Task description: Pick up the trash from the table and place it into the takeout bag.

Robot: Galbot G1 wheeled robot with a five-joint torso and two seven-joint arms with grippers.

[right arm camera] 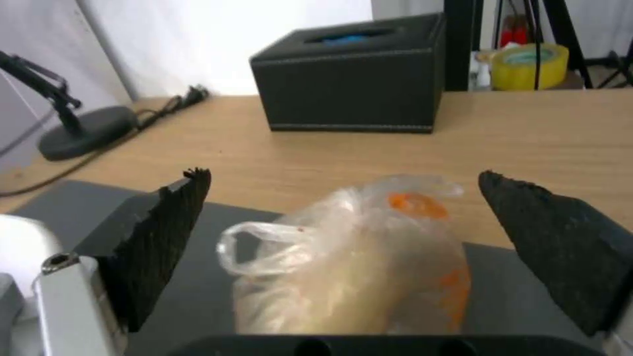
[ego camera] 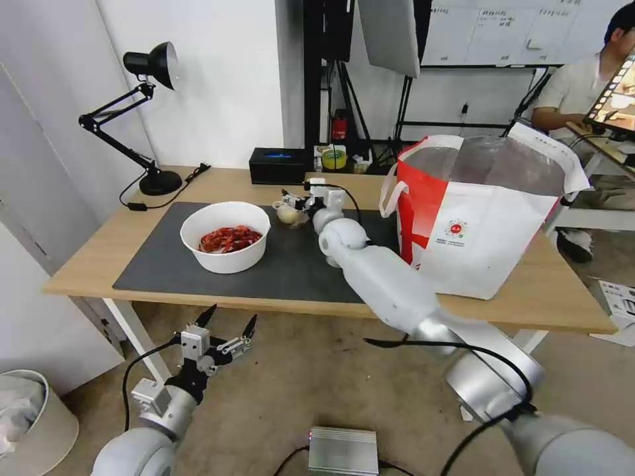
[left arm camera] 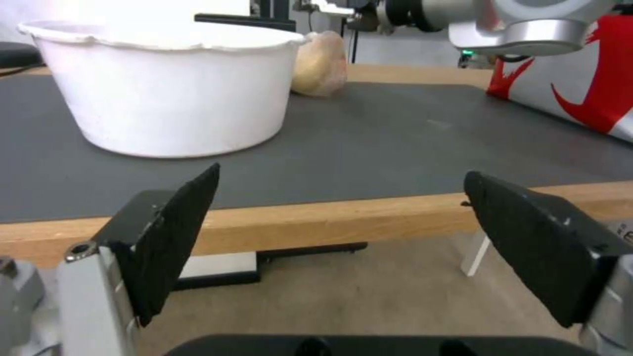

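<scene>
On the table (ego camera: 92, 264), a white round bowl (ego camera: 225, 237) of red shells sits on the dark mat (ego camera: 165, 271). Behind it lies a small clear bag (ego camera: 288, 214) with a beige lump. My right gripper (ego camera: 296, 200) hovers over that bag, open; in the right wrist view the bag (right arm camera: 349, 272) lies between the spread fingers of the gripper (right arm camera: 344, 174), untouched. The white-and-red takeout bag (ego camera: 483, 218) stands open on the table's right side. My left gripper (ego camera: 233, 314) hangs open just in front of the table's front edge, facing the bowl (left arm camera: 178, 94).
A black box (ego camera: 278, 165) and a yellow tape roll (ego camera: 334, 158) stand at the table's back edge. A black desk lamp (ego camera: 149, 119) with its cable occupies the back left corner. On the floor lie a silver box (ego camera: 342, 449) and a white bin (ego camera: 26, 416).
</scene>
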